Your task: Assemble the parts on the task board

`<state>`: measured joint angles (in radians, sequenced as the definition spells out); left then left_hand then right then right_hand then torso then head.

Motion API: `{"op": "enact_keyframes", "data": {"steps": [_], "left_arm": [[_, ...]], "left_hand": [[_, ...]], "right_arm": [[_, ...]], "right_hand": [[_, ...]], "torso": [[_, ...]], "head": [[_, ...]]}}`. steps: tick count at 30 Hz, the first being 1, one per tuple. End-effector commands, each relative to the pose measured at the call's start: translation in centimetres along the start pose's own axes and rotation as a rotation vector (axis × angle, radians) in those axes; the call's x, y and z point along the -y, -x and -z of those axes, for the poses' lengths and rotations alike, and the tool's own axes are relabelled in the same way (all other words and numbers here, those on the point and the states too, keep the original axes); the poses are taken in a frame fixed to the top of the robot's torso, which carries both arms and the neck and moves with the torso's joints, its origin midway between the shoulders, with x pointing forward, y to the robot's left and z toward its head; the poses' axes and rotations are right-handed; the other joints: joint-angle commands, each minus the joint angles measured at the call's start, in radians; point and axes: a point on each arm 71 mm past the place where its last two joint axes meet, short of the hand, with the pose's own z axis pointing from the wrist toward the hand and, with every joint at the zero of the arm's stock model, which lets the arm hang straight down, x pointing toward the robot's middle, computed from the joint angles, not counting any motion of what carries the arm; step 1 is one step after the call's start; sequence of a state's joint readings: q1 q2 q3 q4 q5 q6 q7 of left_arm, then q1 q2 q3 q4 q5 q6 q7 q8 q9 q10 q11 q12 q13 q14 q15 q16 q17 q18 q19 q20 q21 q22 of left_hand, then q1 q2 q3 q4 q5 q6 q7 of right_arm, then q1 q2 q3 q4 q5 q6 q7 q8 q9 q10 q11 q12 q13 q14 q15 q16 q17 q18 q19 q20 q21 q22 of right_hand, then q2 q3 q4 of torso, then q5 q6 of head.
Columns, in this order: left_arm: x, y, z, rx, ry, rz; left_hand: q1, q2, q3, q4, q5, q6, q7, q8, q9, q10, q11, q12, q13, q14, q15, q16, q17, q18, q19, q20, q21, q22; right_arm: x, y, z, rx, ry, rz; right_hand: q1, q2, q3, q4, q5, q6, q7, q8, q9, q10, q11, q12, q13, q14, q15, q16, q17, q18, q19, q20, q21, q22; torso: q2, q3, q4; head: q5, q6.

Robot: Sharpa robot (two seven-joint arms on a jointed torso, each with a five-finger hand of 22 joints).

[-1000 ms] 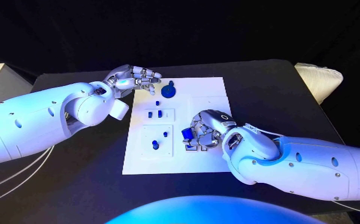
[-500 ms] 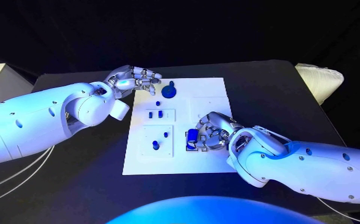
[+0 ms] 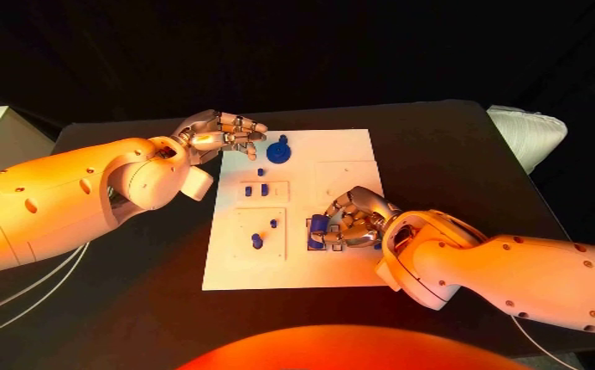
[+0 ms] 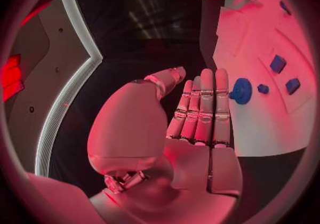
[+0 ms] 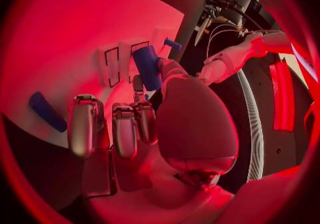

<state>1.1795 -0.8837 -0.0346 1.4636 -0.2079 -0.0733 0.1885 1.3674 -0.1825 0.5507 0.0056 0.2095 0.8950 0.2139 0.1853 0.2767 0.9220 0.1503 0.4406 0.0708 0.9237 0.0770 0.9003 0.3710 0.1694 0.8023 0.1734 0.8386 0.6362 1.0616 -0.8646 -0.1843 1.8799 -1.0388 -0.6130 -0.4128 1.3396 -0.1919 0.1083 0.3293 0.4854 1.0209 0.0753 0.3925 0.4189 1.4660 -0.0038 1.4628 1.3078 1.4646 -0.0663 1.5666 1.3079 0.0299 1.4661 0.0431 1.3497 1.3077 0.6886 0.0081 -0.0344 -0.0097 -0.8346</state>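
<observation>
White rectangular task board point(image 3: 353, 151) lies mid-table on the black tabletop point(image 3: 459, 146), unmoved over the last second; the whole scene's light went from blue to orange, which is lighting only. The left arm has not shifted: the left hand point(image 3: 223, 133) hovers at the board's far-left corner, fingers straight and side by side in the left wrist view, palm bare, holding nothing; it lies just beside the round blue knob-shaped part point(image 3: 279, 151) without touching it. The right hand point(image 3: 351, 222) has changed: it has turned and shifted slightly, staying at about the same height over the near-right recesses; the blue rectangular block part point(image 3: 319, 231) it carries now stands upright, above the board surface. Judgement: the block is still held in the air above its slot, insertion not yet confirmed. Right-hand fingers are curled around the block, thumb against one face as the right wrist view point(image 5: 148, 66) shows; grip firm, not released. Smaller blue pegs point(image 3: 255, 189) stand in the middle-left panel; another small blue piece point(image 3: 257, 239) sits in the near-left panel, both untouched.
</observation>
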Motion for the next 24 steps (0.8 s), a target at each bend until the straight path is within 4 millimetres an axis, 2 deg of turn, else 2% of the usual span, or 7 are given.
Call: {"op": "enact_keyframes", "data": {"steps": [1,14,19,20,24], "left_arm": [[0.0,-0.3,-0.1,-0.029,0.004,0.0],[0.0,-0.4,-0.1,-0.035,0.011,-0.002],[-0.1,-0.4,-0.1,-0.037,0.016,-0.003],[-0.1,-0.4,-0.1,-0.037,0.017,-0.003],[-0.1,-0.5,-0.1,-0.04,0.019,-0.003]], "left_hand": [[0.002,0.008,0.002,0.004,0.005,-0.007,-0.003,-0.004,-0.001,-0.007,0.0,-0.004,-0.002,-0.001,0.004,-0.006,0.0,0.014,0.008,0.003,-0.004,-0.001],[0.002,0.008,0.002,0.004,0.005,-0.009,-0.002,-0.005,-0.002,-0.01,0.001,-0.005,-0.002,-0.002,0.005,-0.007,-0.001,0.013,0.008,0.003,-0.004,-0.001],[0.002,0.008,0.003,0.005,0.005,-0.01,-0.001,-0.006,-0.002,-0.011,0.001,-0.005,-0.002,-0.002,0.005,-0.007,-0.001,0.013,0.008,0.003,-0.004,-0.001],[0.002,0.008,0.003,0.005,0.005,-0.01,-0.001,-0.006,-0.002,-0.011,0.001,-0.005,-0.002,-0.002,0.005,-0.007,-0.001,0.013,0.008,0.003,-0.004,-0.001],[0.002,0.008,0.003,0.005,0.005,-0.01,-0.001,-0.006,-0.002,-0.011,0.001,-0.005,-0.002,-0.002,0.005,-0.007,-0.001,0.013,0.008,0.003,-0.004,-0.001]], "right_arm": [[-0.3,0.1,0.1,-0.014,0.015,-0.078],[-0.3,0.9,0.1,-0.016,0.011,-0.09],[-0.1,1.4,0.2,-0.094,-0.041,-0.065],[-0.1,1.5,0.2,-0.121,-0.058,-0.054],[0.1,1.5,0.3,-0.202,-0.094,-0.022]], "right_hand": [[-0.009,0.001,0.044,-0.038,0.002,0.016,-0.006,0.006,0.002,0.045,-0.001,0.006,0.195,0.106,-0.003,0.004,0.263,0.009,0.06,-0.007,-0.003,0.211],[-0.014,0.0,0.053,-0.039,-0.004,0.016,-0.006,0.005,0.003,0.045,-0.002,0.007,0.195,0.106,-0.003,0.004,0.263,0.01,0.06,-0.007,-0.004,0.21],[-0.022,-0.004,0.058,-0.038,-0.009,0.015,-0.005,0.005,0.003,0.043,-0.001,0.004,0.194,0.106,-0.002,0.004,0.263,0.01,0.059,-0.007,-0.009,0.209],[-0.025,-0.004,0.061,-0.038,-0.01,0.016,-0.005,0.005,0.003,0.044,-0.001,0.006,0.195,0.106,-0.002,0.004,0.263,0.01,0.059,-0.007,-0.007,0.21],[-0.038,-0.006,0.067,-0.038,-0.016,0.017,-0.005,0.006,0.004,0.047,0.0,0.011,0.198,0.106,-0.001,0.004,0.263,0.009,0.06,-0.006,-0.001,0.211]], "torso": [[0.0,-0.0006,0.0004],[0.0,-0.0003,0.0006],[0.0,-0.0006,0.0003],[-0.001,-0.0018,-0.0017],[-0.002,-0.0029,-0.003]], "head": [[-0.001,0.002],[0.002,0.004],[0.003,0.003],[0.002,0.003],[0.003,0.003]]}}
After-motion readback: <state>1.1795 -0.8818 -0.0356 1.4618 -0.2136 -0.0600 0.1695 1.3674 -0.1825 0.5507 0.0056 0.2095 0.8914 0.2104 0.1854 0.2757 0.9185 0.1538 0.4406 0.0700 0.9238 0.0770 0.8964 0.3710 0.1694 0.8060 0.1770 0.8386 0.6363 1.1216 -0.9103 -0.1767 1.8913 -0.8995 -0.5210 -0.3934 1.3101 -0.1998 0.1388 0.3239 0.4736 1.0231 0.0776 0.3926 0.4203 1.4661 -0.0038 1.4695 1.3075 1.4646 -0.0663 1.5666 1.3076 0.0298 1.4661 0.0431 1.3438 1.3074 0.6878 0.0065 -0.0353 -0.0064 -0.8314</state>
